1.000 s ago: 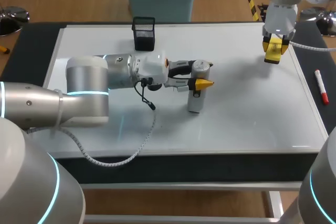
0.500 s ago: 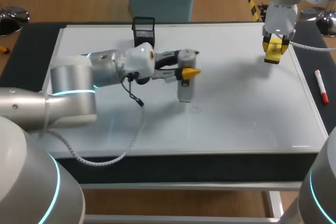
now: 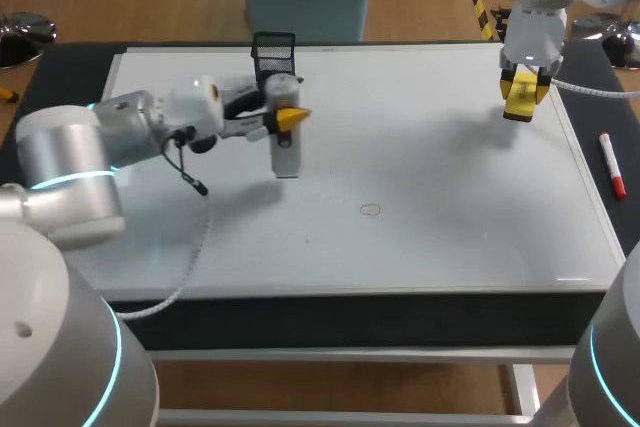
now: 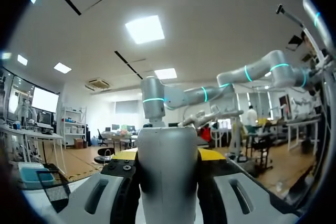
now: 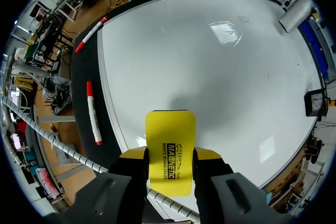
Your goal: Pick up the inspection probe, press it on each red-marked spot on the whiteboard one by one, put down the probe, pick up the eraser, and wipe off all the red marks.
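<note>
Gripping the probe (image 3: 285, 152) upright, my left gripper (image 3: 287, 117) hangs over the left half of the board (image 3: 450, 237); my right gripper (image 3: 523, 83) clamps the eraser (image 3: 521, 100) over its far right corner.

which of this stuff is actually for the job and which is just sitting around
For the job:
- probe, held in the left gripper
- eraser, held in the right gripper
- whiteboard
- red mark on the whiteboard

Just lying about:
- black mesh cup at the back of the whiteboard
- red marker on the black mat beside the whiteboard
</note>
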Robot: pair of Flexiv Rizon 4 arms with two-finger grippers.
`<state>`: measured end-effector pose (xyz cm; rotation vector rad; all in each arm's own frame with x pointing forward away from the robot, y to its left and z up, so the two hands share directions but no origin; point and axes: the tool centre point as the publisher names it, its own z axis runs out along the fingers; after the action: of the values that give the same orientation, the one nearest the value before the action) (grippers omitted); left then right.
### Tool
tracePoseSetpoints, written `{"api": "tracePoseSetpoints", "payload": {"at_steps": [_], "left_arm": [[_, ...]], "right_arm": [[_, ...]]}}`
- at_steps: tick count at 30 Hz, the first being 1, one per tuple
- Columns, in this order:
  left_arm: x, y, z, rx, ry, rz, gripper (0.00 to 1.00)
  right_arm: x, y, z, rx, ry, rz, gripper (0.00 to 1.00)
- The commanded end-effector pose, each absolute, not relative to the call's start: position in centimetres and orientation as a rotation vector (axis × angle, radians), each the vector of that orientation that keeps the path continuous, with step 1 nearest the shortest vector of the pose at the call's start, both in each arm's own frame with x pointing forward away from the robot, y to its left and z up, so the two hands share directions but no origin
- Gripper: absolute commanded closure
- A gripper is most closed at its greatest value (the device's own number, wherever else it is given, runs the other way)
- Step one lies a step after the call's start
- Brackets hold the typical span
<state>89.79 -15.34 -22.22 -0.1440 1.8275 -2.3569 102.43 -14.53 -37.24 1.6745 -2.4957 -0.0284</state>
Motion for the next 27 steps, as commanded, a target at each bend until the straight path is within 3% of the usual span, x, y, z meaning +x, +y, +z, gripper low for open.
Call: {"api": "tracePoseSetpoints", "payload": {"at_steps": [1,27], "left_arm": [[90.1,-12.1,-21.9,-0.173,1.775,-2.381,1.00],[95.5,-4.8,-21.5,-0.305,1.744,-2.292,1.00]], "right_arm": [[102.5,-14.6,-37.1,1.676,-2.492,-0.025,1.00],[102.5,-14.6,-37.1,1.676,-2.492,-0.025,1.00]]}}
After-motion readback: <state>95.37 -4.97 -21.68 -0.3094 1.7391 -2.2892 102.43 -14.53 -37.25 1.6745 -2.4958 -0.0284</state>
